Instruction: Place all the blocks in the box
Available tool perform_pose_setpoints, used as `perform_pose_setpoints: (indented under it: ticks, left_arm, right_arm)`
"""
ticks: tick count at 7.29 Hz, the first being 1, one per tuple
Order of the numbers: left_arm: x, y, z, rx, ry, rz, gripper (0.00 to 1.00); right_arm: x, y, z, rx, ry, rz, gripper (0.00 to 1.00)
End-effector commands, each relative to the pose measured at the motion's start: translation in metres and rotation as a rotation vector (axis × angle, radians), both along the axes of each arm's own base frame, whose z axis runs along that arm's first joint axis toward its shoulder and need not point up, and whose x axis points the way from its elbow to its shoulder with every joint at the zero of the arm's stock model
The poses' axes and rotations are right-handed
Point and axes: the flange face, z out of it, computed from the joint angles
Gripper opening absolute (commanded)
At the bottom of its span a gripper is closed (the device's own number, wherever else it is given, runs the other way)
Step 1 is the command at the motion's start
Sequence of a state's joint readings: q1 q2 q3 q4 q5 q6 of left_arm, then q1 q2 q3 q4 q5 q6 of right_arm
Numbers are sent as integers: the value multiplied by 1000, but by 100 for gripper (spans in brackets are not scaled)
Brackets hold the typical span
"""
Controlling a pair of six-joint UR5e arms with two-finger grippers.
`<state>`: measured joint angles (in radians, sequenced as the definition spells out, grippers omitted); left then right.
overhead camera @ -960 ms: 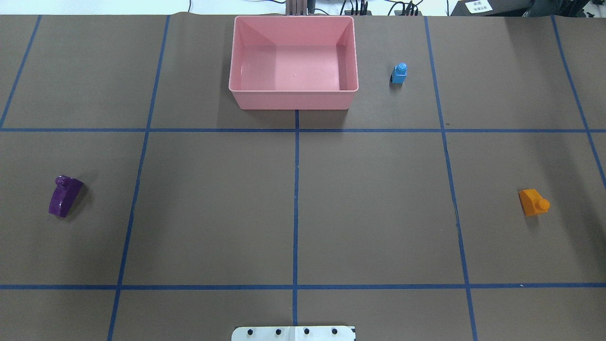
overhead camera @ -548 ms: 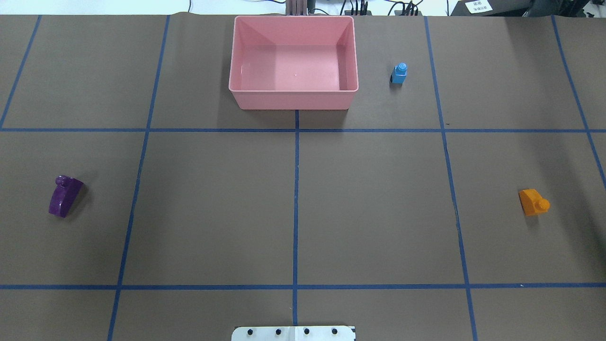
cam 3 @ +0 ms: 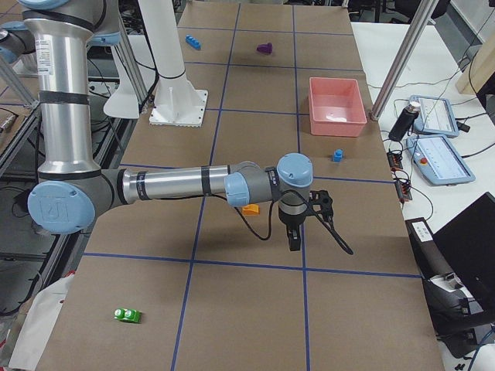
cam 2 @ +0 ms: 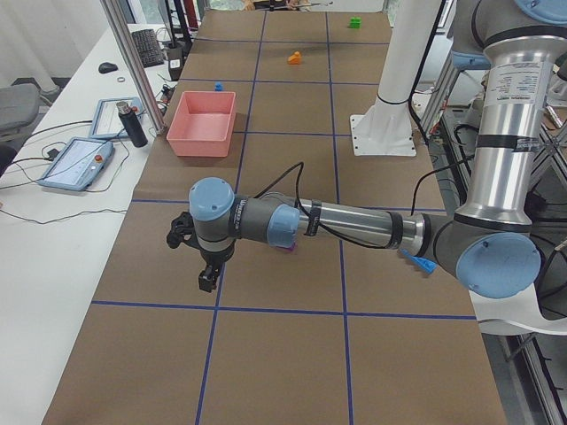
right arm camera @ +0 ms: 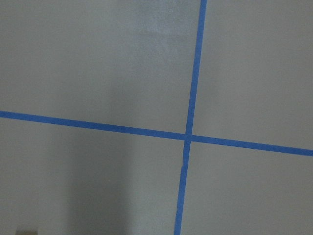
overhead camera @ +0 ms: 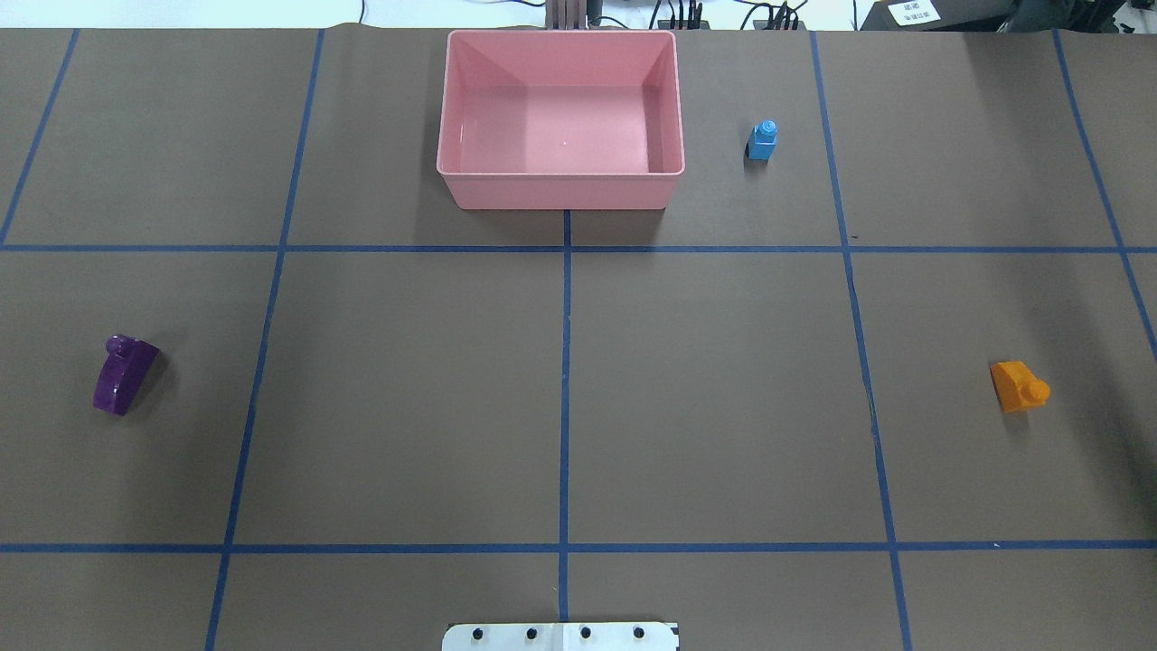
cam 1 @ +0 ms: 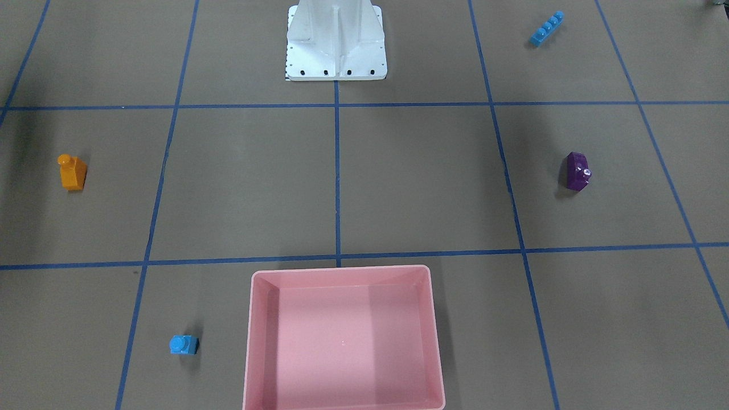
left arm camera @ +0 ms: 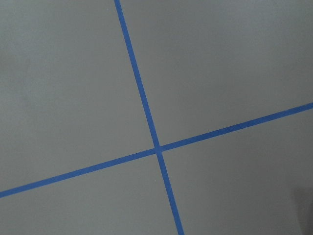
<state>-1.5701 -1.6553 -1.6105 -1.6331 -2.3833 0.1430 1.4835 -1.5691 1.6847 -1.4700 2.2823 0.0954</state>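
The pink box (overhead camera: 560, 188) stands empty at the table's far middle. The small light-blue block (overhead camera: 762, 141) stands to its right. The purple block (overhead camera: 124, 374) lies at the left and the orange block (overhead camera: 1019, 386) at the right. The long light-blue block (cam 1: 547, 28) lies beside the robot base. The green block (cam 3: 128, 314) shows only in the side views. My left gripper (cam 2: 205, 280) hangs over bare table near the purple block. My right gripper (cam 3: 294, 239) hangs near the orange block (cam 3: 250, 209). I cannot tell if either is open or shut.
The white robot base (cam 1: 336, 45) stands at the near middle edge. Blue tape lines (overhead camera: 565, 380) divide the brown table cover. A side table with tablets (cam 2: 78, 164) and a metal post (cam 2: 133, 62) stands beyond the box end.
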Motion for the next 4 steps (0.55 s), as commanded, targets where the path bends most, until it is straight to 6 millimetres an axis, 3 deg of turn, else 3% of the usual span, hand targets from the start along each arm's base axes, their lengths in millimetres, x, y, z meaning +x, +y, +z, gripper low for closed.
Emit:
perform_pose_setpoints:
  ticks: [1, 2, 3, 4]
  left_arm:
    - [2, -6, -1, 23, 23, 4, 100]
    - [4, -6, -1, 59, 22, 9, 100]
    - [13, -7, 1, 62, 23, 23, 100]
    - [16, -7, 1, 65, 18, 28, 100]
  right_arm:
    - [-48, -2, -22, 159, -35, -79, 100]
    - [-107, 2, -27, 162, -62, -135, 100]
    - [-160, 13, -47, 83, -101, -106, 100]
    - [-193, 27, -55, 20, -138, -33, 100]
